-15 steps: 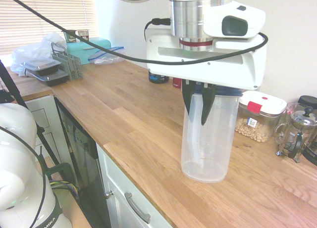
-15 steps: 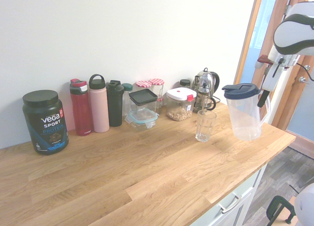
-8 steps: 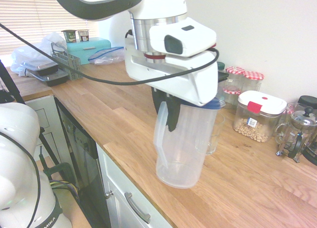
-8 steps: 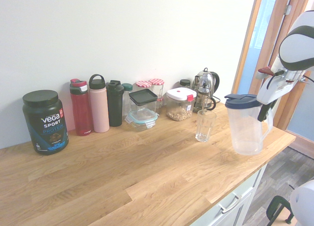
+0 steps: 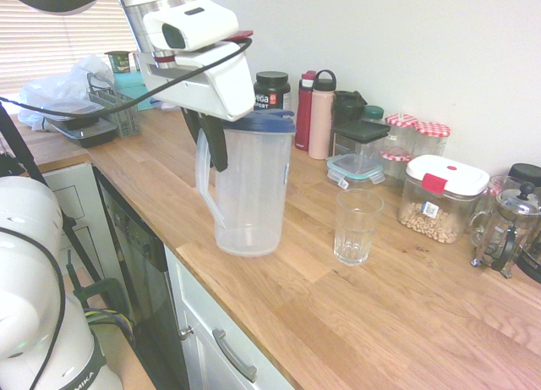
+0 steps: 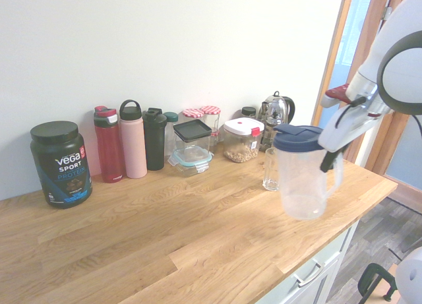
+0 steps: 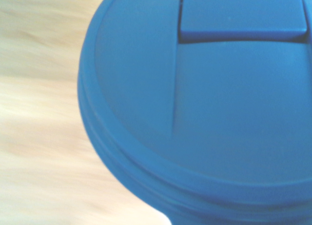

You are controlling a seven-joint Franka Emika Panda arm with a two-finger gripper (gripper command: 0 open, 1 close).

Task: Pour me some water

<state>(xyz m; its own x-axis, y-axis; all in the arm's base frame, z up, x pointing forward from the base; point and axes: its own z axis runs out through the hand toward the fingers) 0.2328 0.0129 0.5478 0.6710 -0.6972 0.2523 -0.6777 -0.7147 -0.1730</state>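
One long oak-plank worktop (image 5: 406, 322) runs along a white wall, white drawers below. My gripper (image 5: 211, 140) is clamped on the handle of the clear plastic jug with a dark blue lid (image 5: 252, 187), centre-left of frame. The empty clear drinking glass (image 5: 356, 227) stands just right.
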